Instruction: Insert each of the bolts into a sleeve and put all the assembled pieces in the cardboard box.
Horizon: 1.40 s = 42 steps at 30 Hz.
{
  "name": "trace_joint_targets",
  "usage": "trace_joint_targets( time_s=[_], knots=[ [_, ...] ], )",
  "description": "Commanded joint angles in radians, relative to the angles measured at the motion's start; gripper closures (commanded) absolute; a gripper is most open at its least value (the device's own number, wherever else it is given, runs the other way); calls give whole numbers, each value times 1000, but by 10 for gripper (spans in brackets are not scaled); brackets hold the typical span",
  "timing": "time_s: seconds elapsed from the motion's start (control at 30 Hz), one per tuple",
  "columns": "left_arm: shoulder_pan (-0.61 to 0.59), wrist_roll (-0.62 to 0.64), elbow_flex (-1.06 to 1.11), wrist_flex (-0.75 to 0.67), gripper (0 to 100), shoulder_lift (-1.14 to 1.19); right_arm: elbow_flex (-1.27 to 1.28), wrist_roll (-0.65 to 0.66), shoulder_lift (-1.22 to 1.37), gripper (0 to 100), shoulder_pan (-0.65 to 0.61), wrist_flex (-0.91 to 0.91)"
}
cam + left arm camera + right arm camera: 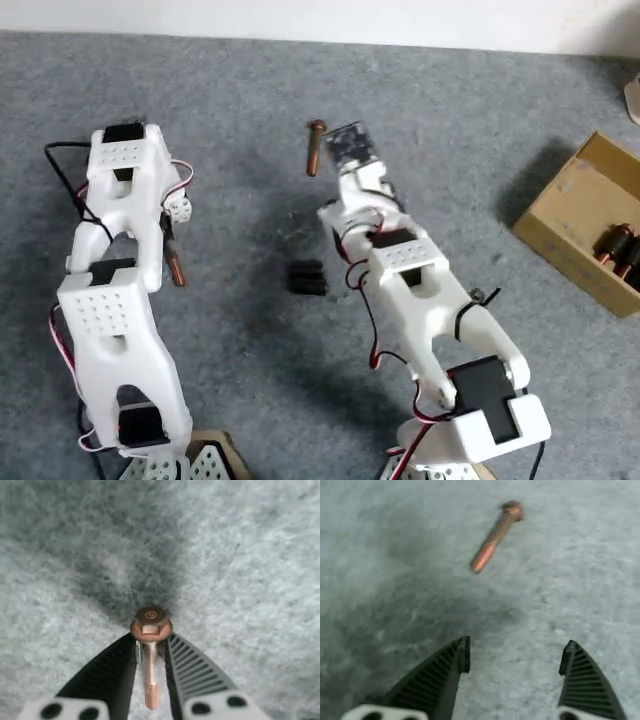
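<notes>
The left pincer (151, 647) clamped a copper-coloured hex-head bolt (151, 626), seemingly ready for sleeving, while the right pincer (516, 655) gaped just short of a second copper-coloured bolt (496, 535).

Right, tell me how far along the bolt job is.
Done: assembled pieces lie in the cardboard box. In hand: the left gripper is shut on one bolt. Left: a second bolt lies loose before the open right gripper, and the black sleeves sit unfilled.

Copper bolt (151, 647) gripped in left jaws, second bolt (315, 147) lying loose, black sleeves (308, 277) nearby, assembled pieces (617, 247) in cardboard box (562, 218).
</notes>
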Motion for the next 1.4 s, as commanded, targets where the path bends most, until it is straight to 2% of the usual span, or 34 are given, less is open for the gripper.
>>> trace_joint_targets(
  time_s=[0.0,0.23,0.4,0.77,1.03,1.37],
  knots=[
    [10,-14,-33,-11,994,-13,-54,52,-71,721,-38,36],
    [10,-14,-5,-46,994,-18,-53,69,-240,721,-59,202],
    [8,-15,-8,-44,994,-19,-54,206,-278,721,-110,318],
    [10,-48,-8,-44,994,-19,-45,535,-277,721,-197,444],
    [10,-48,-10,-44,994,-19,-45,784,-275,721,-231,644],
    [10,-48,-10,-44,994,-19,-28,910,-268,721,-282,739]
  ],
)
